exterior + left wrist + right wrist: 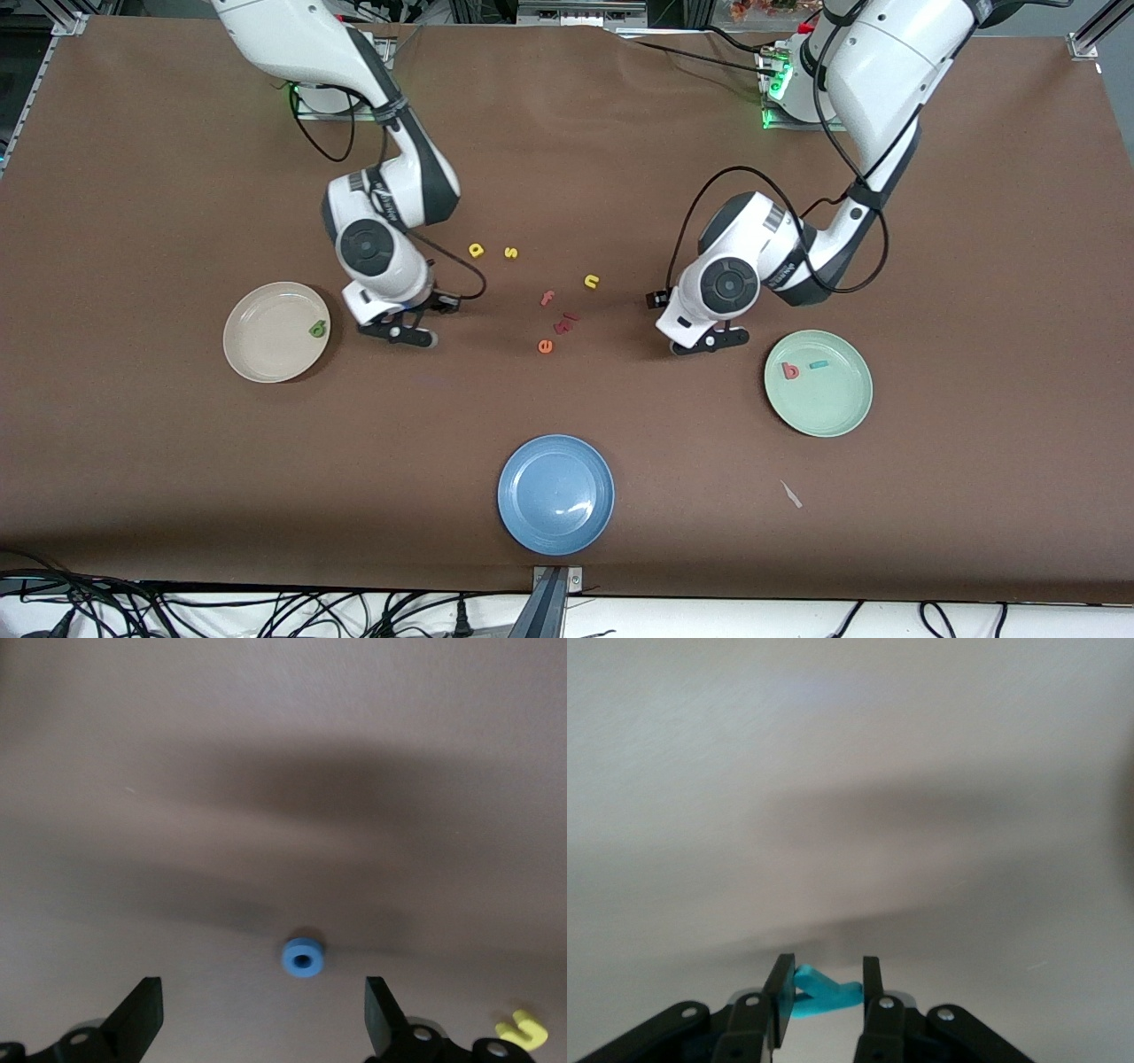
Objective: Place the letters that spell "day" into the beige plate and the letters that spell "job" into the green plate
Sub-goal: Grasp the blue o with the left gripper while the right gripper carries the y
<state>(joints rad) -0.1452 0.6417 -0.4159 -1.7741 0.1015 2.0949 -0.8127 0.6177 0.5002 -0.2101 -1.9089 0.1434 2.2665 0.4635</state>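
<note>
While the right gripper (824, 997) pinches the teal y (824, 995), the wide-open left gripper (264, 1014) could nudge the blue o (303, 958) aside when closing.

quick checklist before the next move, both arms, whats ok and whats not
1. Right tool shut on the teal y: ok.
2. Beige plate ready for the y, holding only the green d: ok.
3. Left tool open over the blue o: ok.
4. The o centred between the fingers: roughly ok.
5. Green plate holds b and j, room for the o: ok.
6. Yellow a on the table, not yet plated: not ok.
</note>
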